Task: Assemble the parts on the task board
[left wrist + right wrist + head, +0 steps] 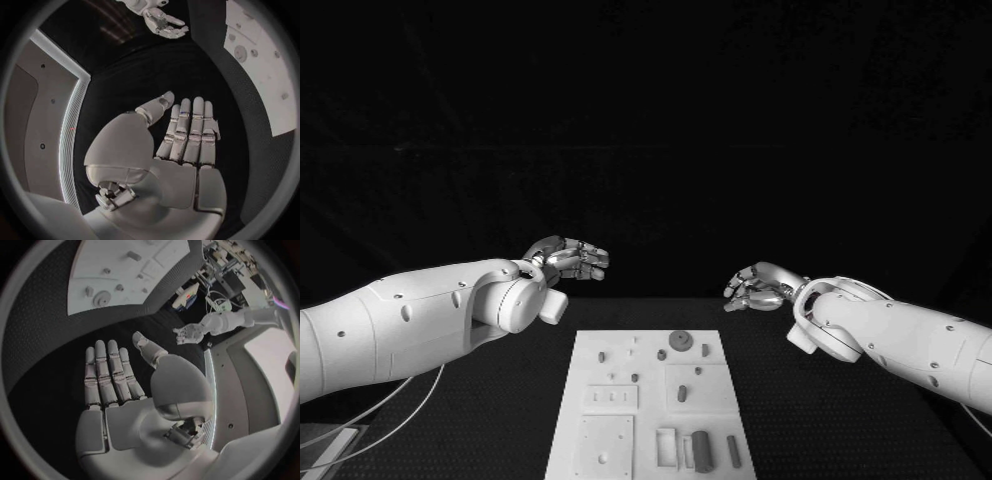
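Your wrist views show both hands, left hand (181,145) and right hand (125,385), flat, fingers straight, holding nothing. The head view shows one task board (653,420) on the bench (877,430), its small parts clear enough for you to count.

In the head view the task board (651,400) runs off the bottom edge, so its nearest row of parts (701,452) is cut short, and the small parts (682,393) farther up can still be told apart by shape. In that same view the left hand (568,258) and the right hand (762,287) point away from the camera, their fingers (593,262) standing out against the dark background (488,420), so how the fingers lie can be read there. In the two wrist views the board is cut off by the circle's rim, and the few parts on the visible corner show clear shapes, such as a round disc.
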Robot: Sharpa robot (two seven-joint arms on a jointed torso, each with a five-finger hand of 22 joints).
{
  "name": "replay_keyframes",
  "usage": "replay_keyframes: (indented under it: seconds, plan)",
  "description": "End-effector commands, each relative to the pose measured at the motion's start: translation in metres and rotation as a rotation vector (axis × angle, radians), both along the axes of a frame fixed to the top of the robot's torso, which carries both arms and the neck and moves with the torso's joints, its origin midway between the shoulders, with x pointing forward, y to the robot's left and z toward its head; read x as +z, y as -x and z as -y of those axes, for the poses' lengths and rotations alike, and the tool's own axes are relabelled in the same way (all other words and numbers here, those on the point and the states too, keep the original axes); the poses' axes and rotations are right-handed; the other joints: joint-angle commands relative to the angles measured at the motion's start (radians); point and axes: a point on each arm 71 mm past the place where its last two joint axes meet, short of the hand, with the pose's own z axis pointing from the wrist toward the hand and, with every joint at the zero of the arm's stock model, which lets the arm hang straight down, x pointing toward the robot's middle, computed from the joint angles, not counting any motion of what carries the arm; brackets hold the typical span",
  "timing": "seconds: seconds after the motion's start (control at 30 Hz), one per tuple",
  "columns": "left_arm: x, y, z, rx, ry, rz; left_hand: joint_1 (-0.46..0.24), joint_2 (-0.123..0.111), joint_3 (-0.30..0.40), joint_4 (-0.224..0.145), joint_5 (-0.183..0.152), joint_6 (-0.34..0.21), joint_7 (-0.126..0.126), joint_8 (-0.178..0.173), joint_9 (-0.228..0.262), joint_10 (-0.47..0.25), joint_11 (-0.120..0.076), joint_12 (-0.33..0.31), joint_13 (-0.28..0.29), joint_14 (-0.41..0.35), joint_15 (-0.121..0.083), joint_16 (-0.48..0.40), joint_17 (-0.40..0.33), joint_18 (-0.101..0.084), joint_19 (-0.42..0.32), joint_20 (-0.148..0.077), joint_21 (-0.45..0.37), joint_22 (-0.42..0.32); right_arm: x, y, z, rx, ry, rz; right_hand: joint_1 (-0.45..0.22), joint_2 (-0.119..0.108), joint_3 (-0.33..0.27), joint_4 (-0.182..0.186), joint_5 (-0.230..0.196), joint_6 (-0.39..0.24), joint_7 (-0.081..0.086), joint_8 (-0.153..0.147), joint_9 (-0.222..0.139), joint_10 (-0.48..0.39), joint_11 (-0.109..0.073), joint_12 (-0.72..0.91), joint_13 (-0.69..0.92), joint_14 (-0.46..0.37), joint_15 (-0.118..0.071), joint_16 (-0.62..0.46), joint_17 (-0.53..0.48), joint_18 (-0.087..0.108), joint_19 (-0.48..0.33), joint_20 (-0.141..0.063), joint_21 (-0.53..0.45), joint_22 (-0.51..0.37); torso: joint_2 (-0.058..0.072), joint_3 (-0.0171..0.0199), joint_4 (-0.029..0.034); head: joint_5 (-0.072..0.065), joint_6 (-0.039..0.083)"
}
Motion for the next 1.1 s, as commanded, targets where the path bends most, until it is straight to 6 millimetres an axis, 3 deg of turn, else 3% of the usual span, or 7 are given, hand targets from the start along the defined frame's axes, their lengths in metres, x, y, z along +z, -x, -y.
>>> replay_keyframes:
  seconds: [0.03, 0.17, 0.23, 0.37, 0.53, 0.77, 1.1]
  plan:
    - [0.003, 0.009, 0.009, -0.073, 0.011, 0.024, -0.022, -0.025, -0.019, 0.0, 0.001, 0.0, 0.005, -0.01, -0.004, 0.002, 0.008, -0.012, -0.003, 0.015, -0.002, -0.006, 0.004, 0.002, 0.016, -0.006, -0.003, -0.003, 0.001, 0.002, -0.006, 0.084, 0.216, 0.12, 0.002, -0.039, 0.003, -0.001, 0.004, 0.083, -0.032, -0.005, 0.003, 0.199, -0.08, 0.077, 0.063, 0.224, -0.11, 0.117, 0.083, 0.076, 0.221, -0.027, 0.088, 0.028, 0.018, 0.002, 0.0063, -0.008, 0.003]
    - [0.004, 0.016, 0.017, -0.114, 0.025, 0.041, -0.045, -0.047, -0.045, 0.0, 0.001, -0.013, 0.011, -0.024, -0.012, -0.012, 0.015, -0.028, -0.008, 0.025, -0.007, -0.008, 0.01, 0.0, 0.029, -0.012, -0.005, -0.007, 0.002, 0.003, -0.01, 0.095, 0.254, 0.148, 0.001, -0.062, -0.021, -0.003, 0.006, 0.082, -0.046, -0.029, -0.001, 0.263, -0.1, 0.144, 0.142, 0.29, -0.157, 0.22, 0.158, 0.089, 0.307, -0.046, 0.146, 0.042, 0.036, 0.0023, 0.0177, -0.019, 0.008]
    - [0.005, 0.018, 0.021, -0.127, 0.031, 0.048, -0.049, -0.056, -0.057, 0.0, 0.001, -0.024, 0.017, -0.033, -0.017, -0.027, 0.022, -0.042, -0.013, 0.023, -0.006, -0.014, 0.013, -0.003, 0.03, -0.015, -0.011, -0.011, 0.002, 0.003, -0.013, 0.102, 0.272, 0.156, 0.003, -0.075, -0.044, 0.001, 0.004, 0.071, -0.051, -0.047, -0.004, 0.297, -0.11, 0.224, 0.216, 0.31, -0.182, 0.316, 0.226, 0.089, 0.338, -0.061, 0.188, 0.044, 0.046, 0.0027, 0.0296, -0.024, 0.007]
    - [0.006, 0.027, 0.022, -0.135, 0.04, 0.046, -0.049, -0.059, -0.067, -0.001, 0.002, -0.025, 0.018, -0.037, -0.02, -0.031, 0.026, -0.051, -0.016, 0.015, -0.001, -0.025, 0.014, -0.011, 0.024, -0.017, -0.022, -0.017, 0.002, 0.003, -0.022, 0.114, 0.284, 0.166, 0.009, -0.078, -0.082, 0.003, 0.013, 0.042, -0.055, -0.088, -0.008, 0.223, -0.102, 0.475, 0.46, 0.271, -0.208, 0.559, 0.405, 0.089, 0.369, -0.086, 0.297, 0.044, 0.065, 0.0034, 0.0448, -0.03, 0.003]
    - [0.008, 0.041, 0.02, -0.146, 0.053, 0.041, -0.046, -0.057, -0.071, 0.0, 0.002, -0.024, 0.018, -0.039, -0.022, -0.032, 0.027, -0.056, -0.018, 0.012, 0.001, -0.031, 0.015, -0.015, 0.024, -0.019, -0.027, -0.02, 0.004, 0.005, -0.032, 0.127, 0.282, 0.161, -0.003, -0.076, -0.075, 0.003, 0.001, 0.019, -0.034, -0.128, -0.011, 0.091, -0.093, 0.7, 0.688, 0.232, -0.194, 0.68, 0.489, 0.089, 0.355, -0.103, 0.404, 0.043, 0.086, 0.001, 0.0619, -0.043, -0.004]
    - [0.014, 0.053, 0.018, -0.154, 0.063, 0.043, -0.045, -0.057, -0.076, 0.001, 0.002, -0.025, 0.018, -0.042, -0.025, -0.035, 0.029, -0.062, -0.02, 0.008, 0.004, -0.04, 0.016, -0.021, 0.021, -0.021, -0.034, -0.024, 0.012, 0.004, -0.047, 0.146, 0.281, 0.172, -0.019, -0.072, -0.053, 0.004, 0.002, -0.036, -0.021, -0.184, -0.034, 0.068, -0.081, 0.792, 0.776, 0.243, -0.181, 0.745, 0.518, 0.089, 0.357, -0.116, 0.483, 0.042, 0.11, -0.0052, 0.0818, -0.056, -0.01]
    - [0.02, 0.062, 0.02, -0.206, 0.021, 0.087, -0.043, -0.057, -0.078, 0.001, 0.002, -0.028, 0.018, -0.047, -0.029, -0.04, 0.033, -0.072, -0.023, 0.002, 0.008, -0.052, 0.018, -0.03, 0.016, -0.024, -0.043, -0.028, 0.008, 0.0, -0.067, 0.174, 0.314, 0.155, -0.071, -0.053, -0.037, 0.008, 0.002, -0.013, -0.026, -0.183, -0.036, 0.073, -0.085, 0.837, 0.816, 0.255, -0.185, 0.789, 0.534, 0.089, 0.363, -0.13, 0.536, 0.04, 0.137, -0.0119, 0.1085, -0.062, -0.003]
